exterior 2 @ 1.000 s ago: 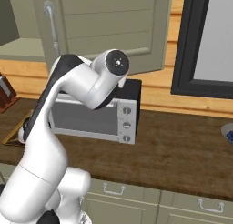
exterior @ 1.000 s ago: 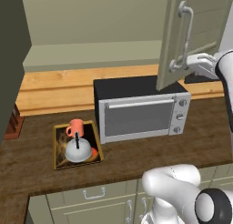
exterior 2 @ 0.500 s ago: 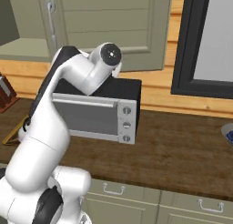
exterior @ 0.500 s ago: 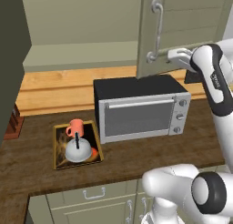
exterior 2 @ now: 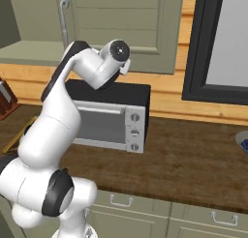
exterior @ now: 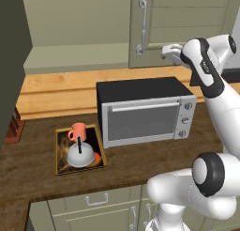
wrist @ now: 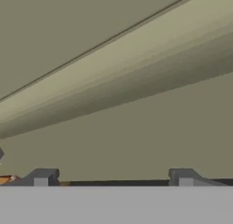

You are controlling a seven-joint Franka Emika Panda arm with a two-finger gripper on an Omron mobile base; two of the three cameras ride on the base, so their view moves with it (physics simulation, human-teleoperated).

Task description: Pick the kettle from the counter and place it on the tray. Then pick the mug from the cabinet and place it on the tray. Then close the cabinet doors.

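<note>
The tray point(exterior: 57, 152) lies on the counter point(exterior: 37, 178) left of the microwave. On it stand the salmon mug point(exterior: 78, 130) and, in front of it, the silvery kettle point(exterior: 80, 156). The cabinet's right door point(exterior: 187, 23), with its long silver handle point(exterior: 142, 23), is swung almost flat against the cabinet point(exterior: 75, 19). My gripper point(exterior: 169, 51) touches that door's lower edge, open and holding nothing. In the hand view the fingertips point(wrist: 41, 177) stand wide apart right up against the door panel point(wrist: 118, 127). The left door point(exterior: 11, 61) hangs open as a dark slab.
A black and silver microwave point(exterior: 145, 113) sits under my arm. The pale green shelf point(exterior: 70, 61) shows between the doors. A knife block point(exterior 2: 6, 97) stands at the far left and a dark window frame point(exterior 2: 203, 43) on the right.
The right cabinet door has swung from wide open to nearly closed, with my hand following it leftward and back against the panel. The tray, mug and kettle have stayed put.
</note>
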